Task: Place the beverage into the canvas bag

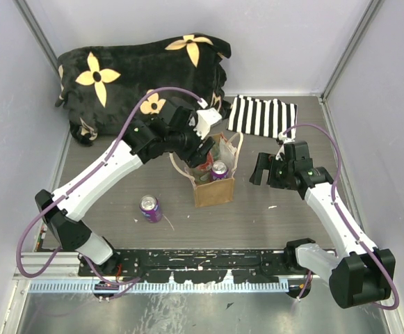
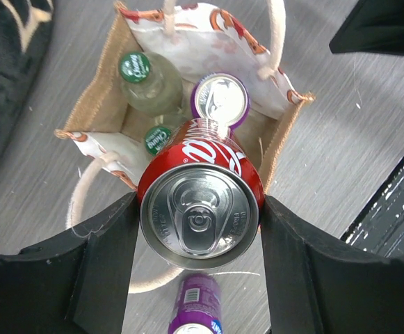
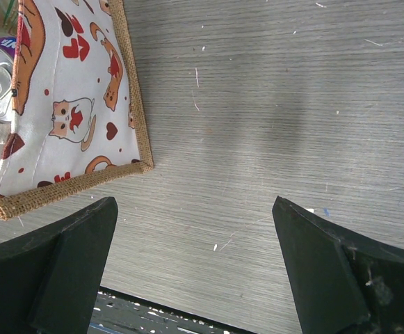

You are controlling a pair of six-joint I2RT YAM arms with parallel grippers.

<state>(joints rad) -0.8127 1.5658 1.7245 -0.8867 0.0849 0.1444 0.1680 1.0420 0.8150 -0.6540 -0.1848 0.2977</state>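
Item: red cola can (image 2: 200, 209), clamped at its sides by left gripper (image 2: 200, 226), base-first over the open mouth of canvas bag (image 2: 99, 104), long axis pointing into it; green-capped bottles (image 2: 146, 78) and purple can (image 2: 220, 99) inside. Right gripper (image 3: 195, 261): spread wide, empty, beside bag

The left gripper (image 2: 198, 233) hangs above the canvas bag (image 2: 285, 132), a can (image 2: 200, 202) clamped between its fingers. Below it, inside the bag, stand a second can (image 2: 220, 99) and two bottles (image 2: 146, 80). A third can (image 1: 150, 208) stands on the table (image 1: 257, 216), nearer the arm bases than this gripper. The right gripper (image 3: 195, 254) sits just right of the bag, a cloth (image 1: 262, 116) behind it; a blanket (image 1: 139, 69) lies behind the left gripper
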